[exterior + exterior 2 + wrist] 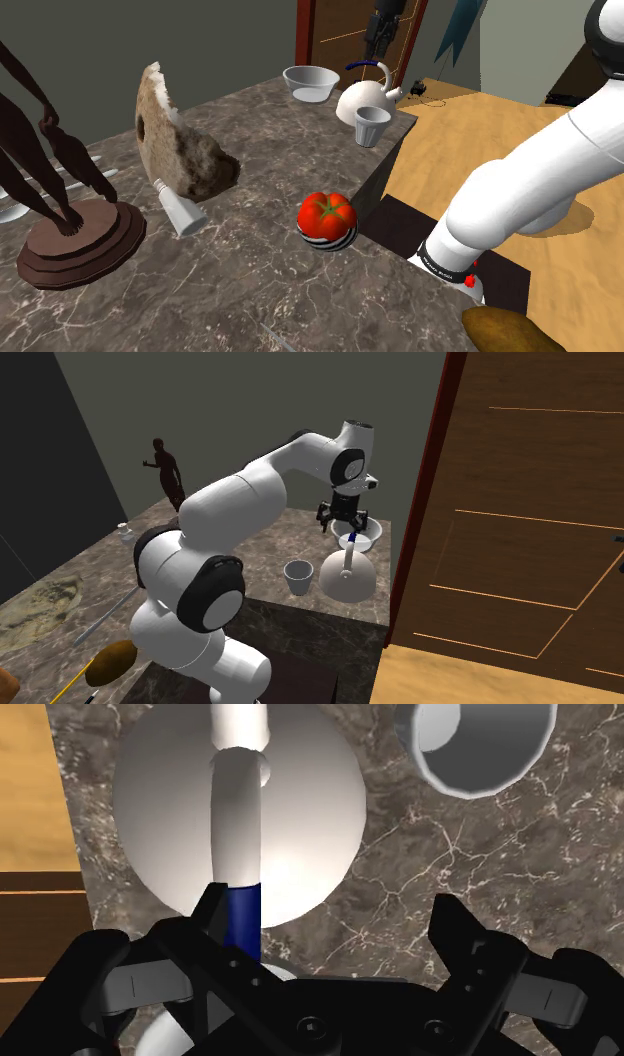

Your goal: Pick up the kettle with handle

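The white domed kettle [362,100] with an arched blue-and-white handle stands on the dark veined marble counter [250,270], just beside the small grey cup [371,126]. The all-black gripper [335,909] hovers above the kettle, next to that cup. Its fingers are spread wide and clasp nothing, and the handle's blue end is close by one finger.

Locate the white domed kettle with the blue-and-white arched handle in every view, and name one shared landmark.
Shoulder view: white domed kettle at top centre, on the dark marble counter's far corner, behind the small grey cup.
Second exterior view: kettle at centre, under the black gripper, cup at its left.
Wrist view: kettle just ahead of the open gripper, cup beside it.
Shared landmark: the grey cup.
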Controlling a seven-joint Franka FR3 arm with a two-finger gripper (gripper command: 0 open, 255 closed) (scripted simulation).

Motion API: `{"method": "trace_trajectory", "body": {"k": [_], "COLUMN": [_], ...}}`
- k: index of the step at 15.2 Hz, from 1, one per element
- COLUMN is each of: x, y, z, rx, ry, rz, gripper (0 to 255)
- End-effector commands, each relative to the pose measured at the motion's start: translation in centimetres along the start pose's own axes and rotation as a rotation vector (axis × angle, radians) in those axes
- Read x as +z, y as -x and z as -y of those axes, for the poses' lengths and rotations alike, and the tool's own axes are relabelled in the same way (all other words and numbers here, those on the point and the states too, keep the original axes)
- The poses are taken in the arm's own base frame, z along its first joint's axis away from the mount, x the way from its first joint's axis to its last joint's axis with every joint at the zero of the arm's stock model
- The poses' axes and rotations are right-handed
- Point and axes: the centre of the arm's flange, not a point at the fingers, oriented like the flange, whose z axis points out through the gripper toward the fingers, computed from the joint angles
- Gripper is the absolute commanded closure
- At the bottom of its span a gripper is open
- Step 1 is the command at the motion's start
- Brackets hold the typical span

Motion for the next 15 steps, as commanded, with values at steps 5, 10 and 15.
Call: {"method": "trace_trajectory", "body": {"k": [5,10,15], "x": [-0.6,2.4,2.4], "y": [-1.6,-1.6,-1.5], "z": [-3.8,-4.1,-4.1], "rx": [-0.01,-0.01,-0.01], "ry": [0.004,0.004,0.004], "rz": [0.011,0.011,0.011], "gripper": [0,0,255]}}
